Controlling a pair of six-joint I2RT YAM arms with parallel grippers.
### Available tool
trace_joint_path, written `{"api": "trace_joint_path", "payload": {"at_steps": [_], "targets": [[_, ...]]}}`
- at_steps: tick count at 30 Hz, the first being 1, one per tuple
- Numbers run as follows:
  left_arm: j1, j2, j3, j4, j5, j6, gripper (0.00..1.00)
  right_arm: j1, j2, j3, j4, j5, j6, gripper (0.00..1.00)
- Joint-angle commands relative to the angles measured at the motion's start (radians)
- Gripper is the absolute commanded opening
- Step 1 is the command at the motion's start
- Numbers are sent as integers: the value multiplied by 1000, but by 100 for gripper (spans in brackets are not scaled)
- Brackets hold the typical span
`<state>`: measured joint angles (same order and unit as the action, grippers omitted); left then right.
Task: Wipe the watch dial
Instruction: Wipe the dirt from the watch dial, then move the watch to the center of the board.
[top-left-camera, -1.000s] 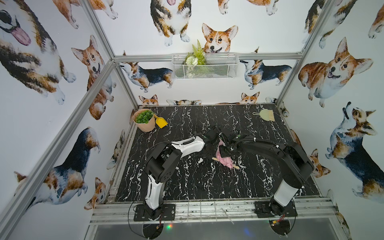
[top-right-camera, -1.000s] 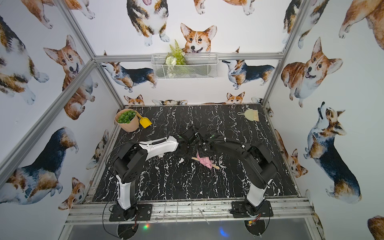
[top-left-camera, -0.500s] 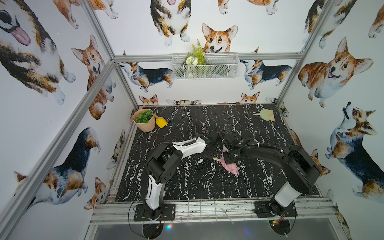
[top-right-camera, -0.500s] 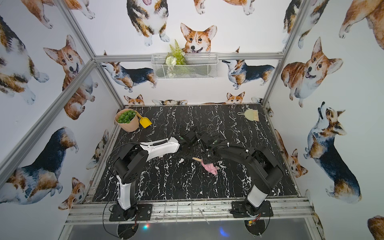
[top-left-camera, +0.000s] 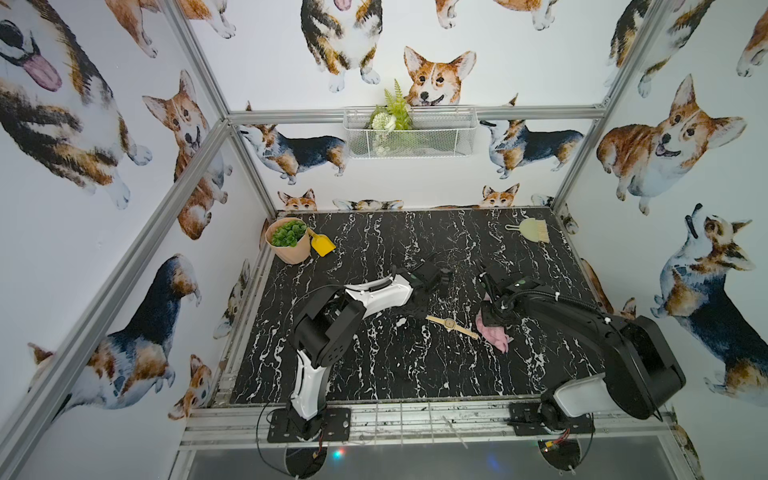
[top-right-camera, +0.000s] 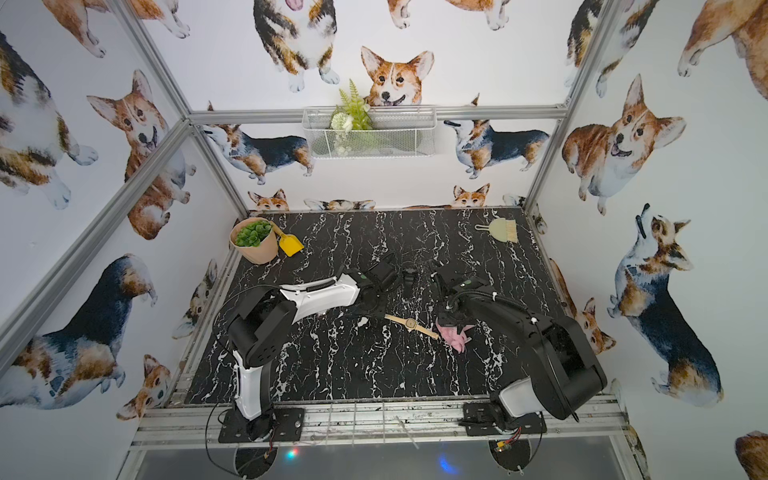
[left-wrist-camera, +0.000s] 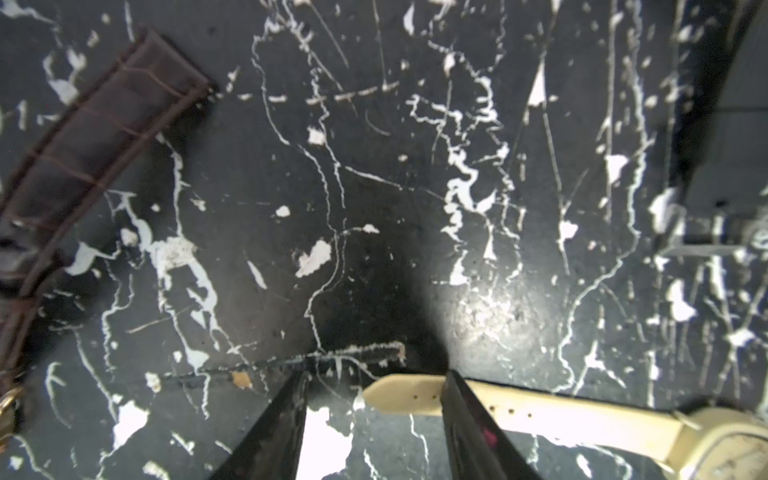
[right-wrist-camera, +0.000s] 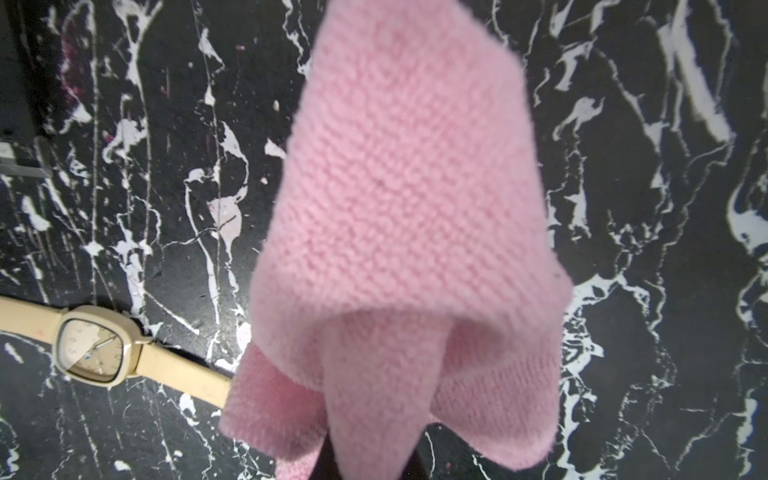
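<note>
Left arm (top-left-camera: 376, 293) white-shelled with black joints, right arm (top-left-camera: 582, 328) mostly black, white cable ties (top-left-camera: 557, 296)

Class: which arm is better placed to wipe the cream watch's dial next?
Right. The right gripper has jaws shut on the pink cloth beside the cream watch; the left gripper has none.

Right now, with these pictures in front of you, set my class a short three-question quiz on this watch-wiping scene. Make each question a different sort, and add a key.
1. Fill in: the left gripper has its jaws ___.
2. Which one holds the pink cloth? A. left gripper B. right gripper C. neither
3. True or false: the cloth covers the dial of the cream watch.

Key
1. open
2. B
3. False: the dial lies bare beside the cloth.
</note>
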<state>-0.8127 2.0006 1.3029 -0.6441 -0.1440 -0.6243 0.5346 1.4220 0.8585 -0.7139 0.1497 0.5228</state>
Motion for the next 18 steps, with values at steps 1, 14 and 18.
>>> {"api": "trace_joint_path", "payload": {"at_steps": [1, 14, 18], "targets": [[0, 146, -41, -205, -49, 18, 55, -3, -10, -2, -13, -23, 12, 6], [22, 35, 272, -370, -48, 104, 72, -36, -5, 68, 15, -61, 18, 7], [50, 62, 421, -370, 41, 106, 78, -64, -16, 70, 15, -79, 26, 7]]}}
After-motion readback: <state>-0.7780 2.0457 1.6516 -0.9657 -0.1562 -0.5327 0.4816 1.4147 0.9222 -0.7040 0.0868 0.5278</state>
